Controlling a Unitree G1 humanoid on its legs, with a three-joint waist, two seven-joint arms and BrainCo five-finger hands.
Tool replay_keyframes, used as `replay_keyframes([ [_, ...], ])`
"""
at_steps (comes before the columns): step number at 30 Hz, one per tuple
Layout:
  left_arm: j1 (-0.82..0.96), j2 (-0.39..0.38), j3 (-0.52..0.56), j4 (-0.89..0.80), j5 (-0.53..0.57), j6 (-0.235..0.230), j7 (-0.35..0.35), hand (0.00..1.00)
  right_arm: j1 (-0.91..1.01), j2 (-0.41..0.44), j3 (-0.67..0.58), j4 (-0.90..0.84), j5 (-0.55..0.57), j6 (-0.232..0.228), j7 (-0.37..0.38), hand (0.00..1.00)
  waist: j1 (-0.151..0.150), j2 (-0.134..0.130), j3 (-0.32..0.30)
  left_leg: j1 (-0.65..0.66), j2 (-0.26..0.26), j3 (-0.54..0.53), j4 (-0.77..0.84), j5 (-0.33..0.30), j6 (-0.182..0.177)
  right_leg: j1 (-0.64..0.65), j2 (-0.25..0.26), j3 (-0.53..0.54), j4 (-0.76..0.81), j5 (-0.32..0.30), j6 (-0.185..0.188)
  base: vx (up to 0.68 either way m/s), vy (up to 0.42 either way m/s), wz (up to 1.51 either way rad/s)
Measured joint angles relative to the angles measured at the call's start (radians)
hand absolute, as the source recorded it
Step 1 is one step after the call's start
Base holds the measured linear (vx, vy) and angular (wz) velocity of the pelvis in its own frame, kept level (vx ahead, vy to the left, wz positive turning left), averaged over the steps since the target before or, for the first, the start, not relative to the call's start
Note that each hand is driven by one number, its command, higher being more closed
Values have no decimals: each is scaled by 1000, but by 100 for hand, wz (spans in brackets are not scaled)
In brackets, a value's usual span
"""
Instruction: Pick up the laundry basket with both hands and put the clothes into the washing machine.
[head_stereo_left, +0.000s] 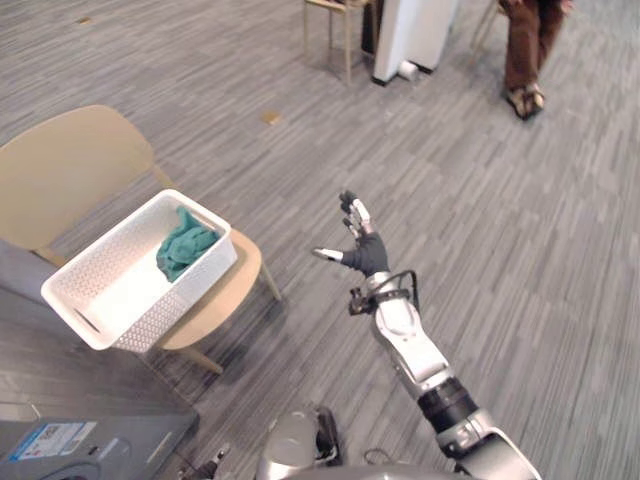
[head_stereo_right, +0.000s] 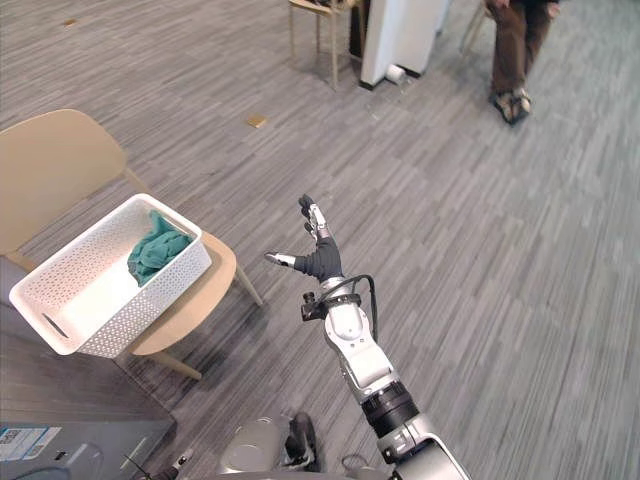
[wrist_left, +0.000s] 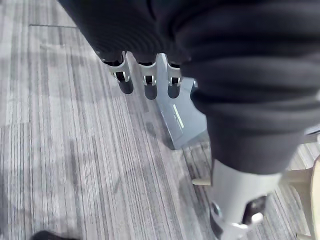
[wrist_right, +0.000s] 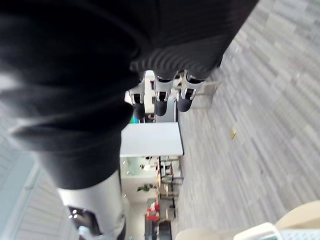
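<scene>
- The laundry basket (head_stereo_left: 118, 262), white with perforated walls, rests on the seat of a beige chair (head_stereo_left: 72, 165). One end of the basket overhangs the seat edge; the seat below it is largely hidden.
- The clothes (head_stereo_left: 184, 249), a teal bundle, lie inside the basket, bunched against the end wall nearest the seat's centre. Individual garments cannot be told apart.
- A handle slot (head_stereo_left: 87, 322) is visible in the overhanging end wall. The opposite end's handle cannot be made out.
- The right hand (head_stereo_left: 362, 245) is raised over the bare floor (head_stereo_left: 480, 220), well apart from the basket. Its fingers are straight and spread, released, grasping nothing.
- The left hand (wrist_left: 148, 82) hangs above the floor. The dark cover hides most of it; the visible fingers are relaxed and grasp nothing.
- Past the left fingers stands a grey box (wrist_left: 182, 117) with a pale label; its identity cannot be confirmed from that view.
- The washing machine (head_stereo_left: 85, 440) shows as a grey body, cut off by the picture's edge. Only the edge of its door is visible.
- A person's legs (head_stereo_left: 525, 45) are cut off above the knee; a white cabinet (head_stereo_left: 415, 30) beside them is also cut off.
</scene>
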Motion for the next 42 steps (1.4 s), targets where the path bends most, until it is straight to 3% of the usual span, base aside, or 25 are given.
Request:
replay_keyframes([
  [2,18,5,-12,-3,0,-2,0,0,27,-1,-5,-55,5,-31,12,0,-19,-3,-29,60,-39,-105,-52,0,-5,-60,-125,-63,-22,-56,-123,364,-34,140],
  [3,19,18,-37,-7,0,-5,0,0,30,-3,-10,-91,7,-40,12,0,-34,-6,-38,70,-45,-170,-57,1,-10,-91,-134,-23,-100,-80,-165,286,-87,156],
  [4,19,21,-56,-8,1,-9,0,0,32,-3,-16,-109,10,-47,13,0,-41,-5,-39,73,-50,-213,-58,0,-16,-103,-130,8,-154,-85,-172,227,-106,144],
  [6,5,37,-100,-8,1,-13,0,0,51,-22,-39,-168,15,-64,13,0,-65,0,-47,75,-52,-332,-54,-1,-30,-128,-106,127,-364,-83,-172,271,-175,188],
  [8,-9,50,-137,-7,6,-23,1,0,65,-39,-59,-220,2,-68,10,0,-67,-10,-59,76,-56,-438,-48,-8,-56,-159,-96,257,-567,-38,-151,322,-240,191],
  [9,-10,58,-155,-4,15,-23,1,0,65,-48,-62,-238,-16,-68,8,0,-68,-16,-62,85,-56,-498,-41,-16,-79,-176,-97,325,-647,14,-134,345,-310,159],
  [11,-3,72,-169,7,34,-24,2,0,65,-51,-62,-240,-68,-68,0,0,-77,-32,-71,114,-61,-577,-44,-34,-124,-182,-115,336,-719,107,-103,337,-374,155],
  [12,12,88,-169,7,43,-26,1,0,64,-49,-62,-240,-101,-68,-15,0,-79,-68,-92,127,-76,-620,-50,-53,-155,-193,-132,322,-713,202,-120,319,-492,143],
  [13,26,107,-161,13,44,-30,2,0,65,-42,-64,-240,-125,-69,-21,0,-76,-103,-110,144,-84,-656,-48,-79,-187,-194,-144,309,-674,220,-67,370,-598,116],
  [16,44,55,-103,38,42,-32,1,0,59,-62,-100,-240,-144,-70,-32,0,-63,-23,-134,132,48,-719,-24,-106,-236,-170,-43,193,-651,149,-146,268,-423,67],
  [18,31,27,-56,49,38,-30,1,0,56,-65,-145,-237,-143,-68,-34,0,-76,-12,-119,72,92,-722,39,-66,-294,-150,-20,113,-665,138,-170,214,-380,90],
  [19,28,15,-39,49,29,-31,0,0,56,-74,-171,-231,-143,-66,-37,0,-81,-9,-108,40,110,-688,92,-36,-298,-119,-15,72,-684,137,-183,173,-356,117],
  [20,26,-5,-16,49,17,-31,0,0,59,-110,-210,-228,-143,-64,-42,0,-82,-5,-90,-6,155,-548,169,21,-272,-39,-8,8,-736,139,-201,172,-337,117],
  [21,25,-9,-13,49,14,-31,0,0,61,-125,-220,-228,-144,-64,-45,0,-81,-8,-85,-17,177,-482,194,39,-258,-8,-10,-16,-763,141,-205,150,-271,126],
  [22,25,-13,-20,49,11,-31,0,0,63,-148,-244,-225,-157,-64,-60,0,-80,-29,-74,-35,212,-359,211,43,-246,36,-19,-56,-808,144,-211,117,-192,107],
  [23,27,-9,-37,46,10,-32,1,0,62,-159,-277,-213,-170,-63,-72,0,-79,-39,-76,-52,213,-262,181,41,-243,58,-31,-88,-836,146,-212,103,-154,98],
  [25,32,1,-57,45,12,-33,-1,0,55,-193,-305,-164,-207,-55,-78,0,-78,-46,-74,-73,183,-197,65,43,-241,69,-45,-124,-865,150,-206,66,-14,67],
  [27,33,-1,-60,45,12,-32,-1,0,53,-240,-318,-110,-249,-28,-74,0,-65,-35,-75,-80,135,-210,-70,113,-228,71,-53,-136,-882,150,-195,73,99,24],
  [29,37,9,-65,47,12,-33,-4,0,53,-252,-322,-69,-288,1,-71,0,-57,-64,-75,-61,93,-210,-126,147,-219,79,-78,-150,-920,175,-159,144,118,23],
  [30,28,30,-70,45,12,-33,-19,0,15,-269,-323,-20,-319,15,-65,0,-54,-88,-57,-67,73,-206,-111,152,-213,111,-83,-163,-988,211,-146,136,98,29],
  [31,28,37,-71,45,11,-33,-22,0,-3,-270,-323,3,-327,20,-62,0,-52,-92,-54,-67,68,-204,-101,152,-212,125,-85,-164,-1004,218,-144,125,92,15],
  [37,14,44,-85,36,11,-33,-45,0,-61,-328,-323,100,-397,35,-52,0,-24,-95,-52,-81,57,-212,-31,118,-191,160,-101,-173,-1021,222,-129,51,43,5],
  [39,15,36,-109,43,12,-32,-52,0,-55,-342,-328,158,-424,49,-43,0,-25,-74,-52,-71,68,-226,-18,39,-188,134,-103,-168,-922,157,-115,14,88,0],
  [41,7,65,-161,44,26,-29,-68,0,-17,-338,-333,212,-475,86,-16,0,-30,-91,-39,-43,54,-239,-21,8,-182,27,-173,-151,-619,68,-137,42,114,13],
  [42,7,71,-175,44,34,-29,-68,0,-15,-337,-330,216,-481,95,-9,0,-36,-94,-37,-36,50,-239,-20,12,-179,1,-190,-140,-549,67,-139,117,138,20],
])
